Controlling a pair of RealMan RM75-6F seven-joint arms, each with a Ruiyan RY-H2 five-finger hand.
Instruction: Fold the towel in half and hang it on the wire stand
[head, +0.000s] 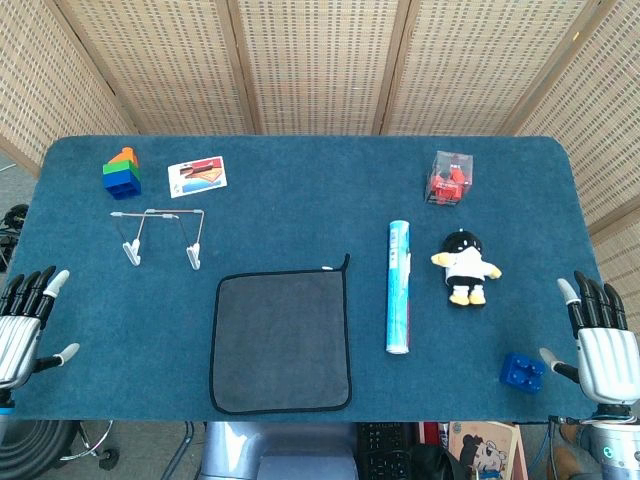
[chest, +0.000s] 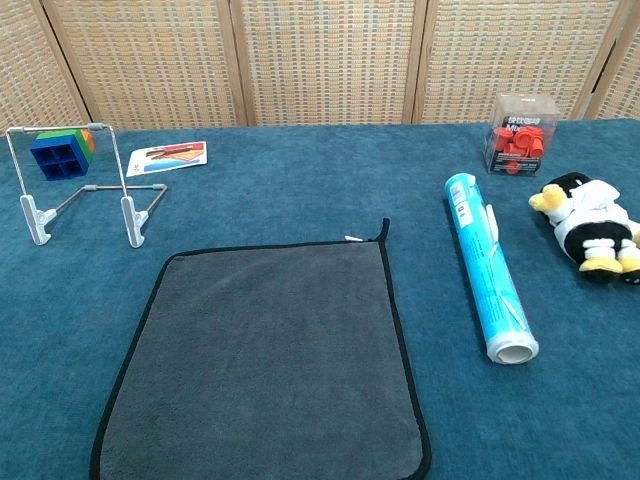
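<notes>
Two empty, spread hands, left hand (head: 22, 320) and right hand (head: 598, 340), at frame's lower corners; grey towel (head: 282, 340) flat, unfolded on counter (head: 300, 200); next: grasp an edge to fold toward wire stand (head: 160, 236), upper left.

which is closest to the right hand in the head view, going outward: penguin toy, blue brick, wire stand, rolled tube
From the right hand:
1. blue brick, just beside it
2. penguin toy, further up the table
3. rolled tube, near the middle
4. wire stand, far left

The left robot hand (head: 25, 320) and right robot hand (head: 600, 345) have silver ribbed palms, black fingers and pale grey fingertips.
</notes>
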